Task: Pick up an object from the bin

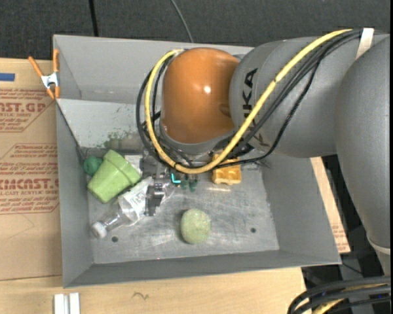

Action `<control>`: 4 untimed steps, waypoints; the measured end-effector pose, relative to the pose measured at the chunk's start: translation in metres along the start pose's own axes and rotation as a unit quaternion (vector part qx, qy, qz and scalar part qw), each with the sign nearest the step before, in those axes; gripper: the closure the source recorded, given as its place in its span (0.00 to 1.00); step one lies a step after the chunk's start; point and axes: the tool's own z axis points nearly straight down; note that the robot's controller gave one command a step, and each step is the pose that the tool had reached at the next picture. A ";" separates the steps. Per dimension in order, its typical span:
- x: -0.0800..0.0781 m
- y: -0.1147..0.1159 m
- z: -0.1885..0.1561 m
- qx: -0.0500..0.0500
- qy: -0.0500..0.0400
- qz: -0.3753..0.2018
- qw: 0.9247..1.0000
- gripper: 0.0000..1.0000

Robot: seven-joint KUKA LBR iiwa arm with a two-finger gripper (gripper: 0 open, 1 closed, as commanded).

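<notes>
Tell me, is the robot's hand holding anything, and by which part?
Can't tell. The hand sits right at the clear crumpled bottle, beside the light green cup, but whether it grips it is not clear.

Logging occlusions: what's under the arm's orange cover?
A yellow-orange block pokes out from under the orange cover, lower right, partly hidden. The hand emerges beside a clear plastic bottle. The bin floor directly beneath is covered.

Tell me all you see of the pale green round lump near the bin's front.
The pale green lump is roundish, matt and speckled, like foam or stone. It lies alone on the bin floor, towards the front, touching nothing else. The claw is up and left of it in the view, apart.
</notes>
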 end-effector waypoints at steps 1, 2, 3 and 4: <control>-0.002 -0.001 -0.003 -0.001 -0.003 0.001 1.000 0.00; 0.014 -0.032 0.098 -0.004 -0.014 0.020 1.000 1.00; 0.022 -0.036 0.112 -0.001 -0.003 0.021 1.000 1.00; 0.025 -0.034 0.082 0.001 0.003 0.023 1.000 1.00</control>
